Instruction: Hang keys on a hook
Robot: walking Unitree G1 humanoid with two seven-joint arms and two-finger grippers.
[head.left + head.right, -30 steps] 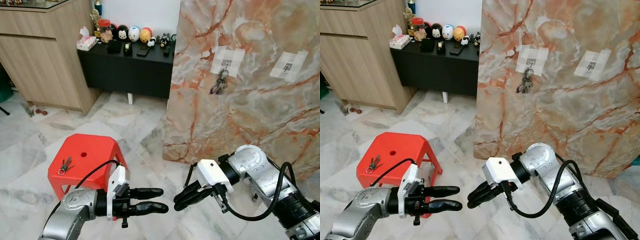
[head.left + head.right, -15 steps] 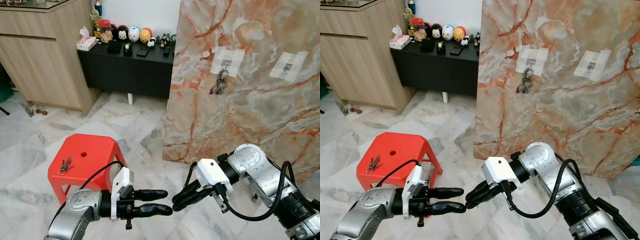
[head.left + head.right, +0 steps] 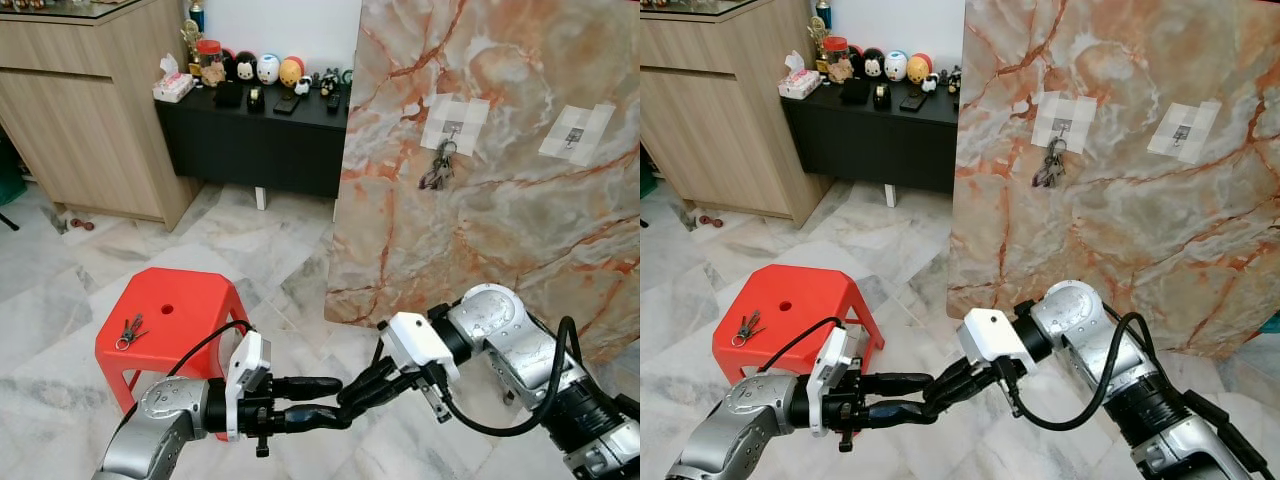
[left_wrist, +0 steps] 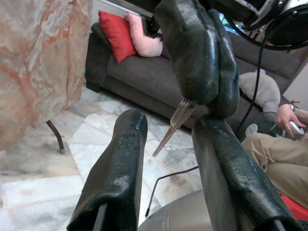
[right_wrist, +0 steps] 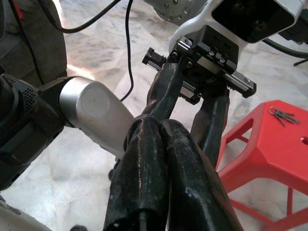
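**Right claw brings a key between the left claw's fingers**

Left eye view: the right claw (image 3: 352, 388) overlaps the left claw (image 3: 338, 400) low over the marble floor; the key itself is too small to make out here. A second bunch of keys (image 3: 130, 330) lies on the red stool (image 3: 190, 305). Another bunch (image 3: 437, 170) hangs on a hook (image 3: 451, 129) on the marble panel (image 3: 500, 220); the hook beside it (image 3: 577, 132) is bare. A second ago the two claws were apart; now their tips cross.

Right eye view: same scene, the claw tips interleaved.

Left wrist view: the left claw's fingers (image 4: 120, 173) stand narrowly apart. The right claw's tips, pressed together, pinch a key (image 4: 174, 121) whose blade hangs between them. A person's hand is cut off at the edge.

Right wrist view: right claw fingers (image 5: 154, 173) pressed together; key hidden behind them.
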